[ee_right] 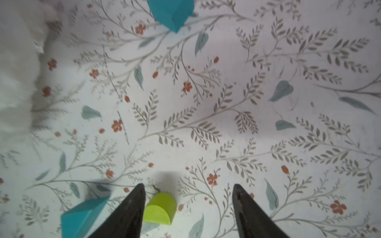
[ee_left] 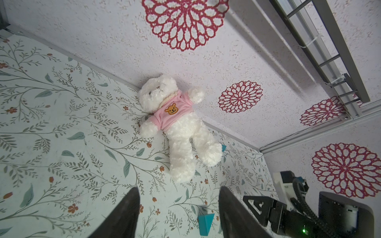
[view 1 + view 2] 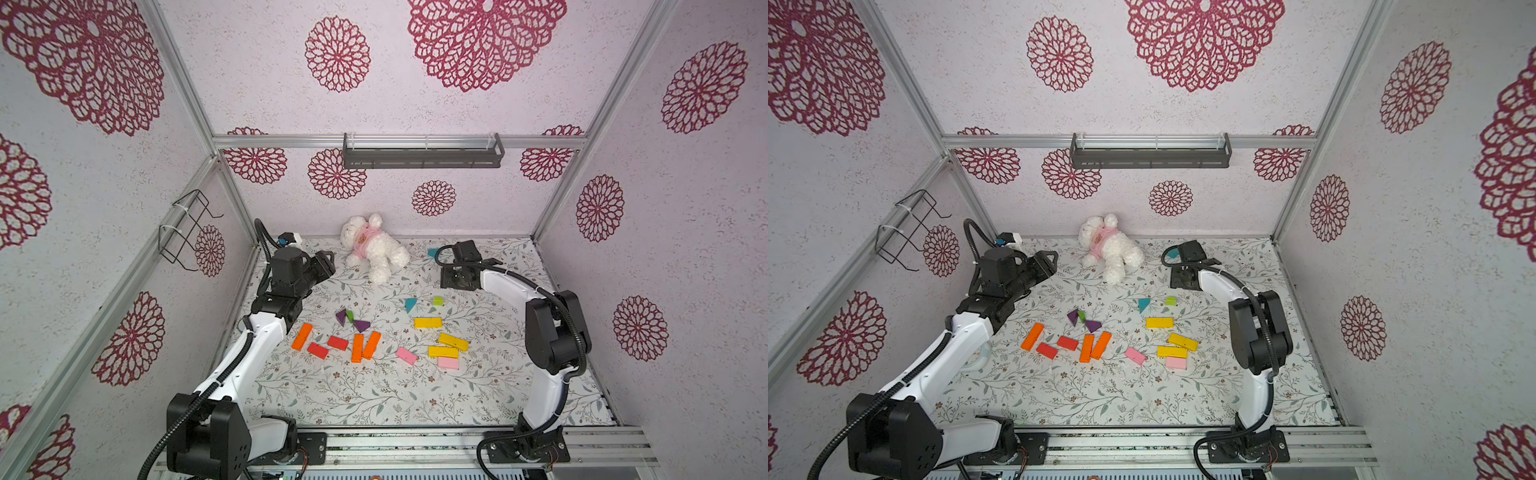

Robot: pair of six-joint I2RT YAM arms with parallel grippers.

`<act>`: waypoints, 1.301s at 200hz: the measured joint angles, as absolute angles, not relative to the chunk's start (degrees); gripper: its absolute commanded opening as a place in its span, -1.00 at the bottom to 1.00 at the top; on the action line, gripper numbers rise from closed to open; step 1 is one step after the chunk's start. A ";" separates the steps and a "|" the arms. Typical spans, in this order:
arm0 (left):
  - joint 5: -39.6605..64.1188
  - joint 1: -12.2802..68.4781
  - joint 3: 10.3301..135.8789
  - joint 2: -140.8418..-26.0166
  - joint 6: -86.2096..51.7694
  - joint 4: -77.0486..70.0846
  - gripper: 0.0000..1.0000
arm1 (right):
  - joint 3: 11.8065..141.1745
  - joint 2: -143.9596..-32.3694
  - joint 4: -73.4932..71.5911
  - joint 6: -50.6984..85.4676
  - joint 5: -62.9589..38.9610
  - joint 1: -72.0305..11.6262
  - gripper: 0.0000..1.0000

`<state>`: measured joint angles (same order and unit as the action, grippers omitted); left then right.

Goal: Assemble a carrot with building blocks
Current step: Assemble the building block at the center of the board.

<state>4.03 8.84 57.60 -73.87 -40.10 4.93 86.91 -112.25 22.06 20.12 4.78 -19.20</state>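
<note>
Right wrist view: saw right gripper (image 1: 189, 186) spread wide, empty, near lime block (image 1: 159, 208); judged light, rigid, slick, best pinched across flat ends.

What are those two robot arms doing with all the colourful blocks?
Two robot arms are meant to build a carrot from small painted blocks, but no carrot shape shows yet. The right gripper is open over the flowery table, with a lime-green half-round block lying beside one finger. The left gripper is open and empty, pointing toward the white plush bear in a pink jumper. Orange rectangular bars lie loose nearby.
</note>
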 measured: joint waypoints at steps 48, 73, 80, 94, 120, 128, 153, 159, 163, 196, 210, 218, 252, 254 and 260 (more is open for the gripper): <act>4.01 8.84 57.58 -73.93 -40.10 4.97 0.27 | 111.24 -129.67 23.22 21.26 4.29 -17.19 0.70; 4.05 8.84 57.58 -74.02 -40.07 4.99 0.28 | 125.32 -140.51 26.39 23.79 4.49 -15.81 0.68; 4.03 8.84 57.58 -74.02 -40.07 5.02 0.28 | 128.64 -143.09 27.11 24.62 4.40 -15.35 0.67; 4.03 8.84 57.58 -74.02 -40.07 5.02 0.28 | 133.64 -147.26 28.03 26.11 4.14 -14.39 0.67; 4.23 8.91 57.58 -74.28 -40.07 5.02 0.28 | 137.08 -151.26 27.62 28.05 2.15 -12.75 0.67; 4.25 8.95 57.60 -74.41 -40.07 5.02 0.28 | 137.45 -151.50 27.55 28.14 1.63 -12.43 0.68; 4.27 9.02 57.60 -74.59 -40.05 5.04 0.28 | 138.26 -152.24 27.22 28.16 0.84 -11.66 0.67; 4.27 9.02 57.60 -74.59 -40.05 5.04 0.28 | 138.43 -152.40 27.05 28.23 0.56 -11.60 0.67; 4.27 9.02 57.60 -74.59 -40.05 5.04 0.28 | 138.63 -152.57 27.05 28.23 0.30 -11.57 0.67; 4.47 9.06 57.60 -74.65 -40.03 5.02 0.28 | 142.87 -155.28 27.44 28.12 -0.91 -11.57 0.67; 4.54 9.08 57.58 -74.81 -40.03 5.02 0.28 | 146.32 -157.64 27.79 28.03 -2.09 -11.57 0.55; 4.60 9.10 57.60 -74.94 -40.03 5.02 0.28 | 147.48 -158.39 27.94 27.90 -2.94 -11.62 0.52; 5.08 9.13 57.58 -75.42 -40.03 5.08 0.28 | 146.32 -157.64 29.04 25.85 -3.90 -12.25 0.40; 5.10 9.13 57.60 -75.42 -40.03 5.08 0.28 | 145.67 -157.29 28.84 25.67 -3.88 -12.29 0.40; 5.13 9.19 57.58 -75.42 -40.05 5.08 0.28 | 143.70 -156.11 28.38 25.21 -3.66 -12.47 0.40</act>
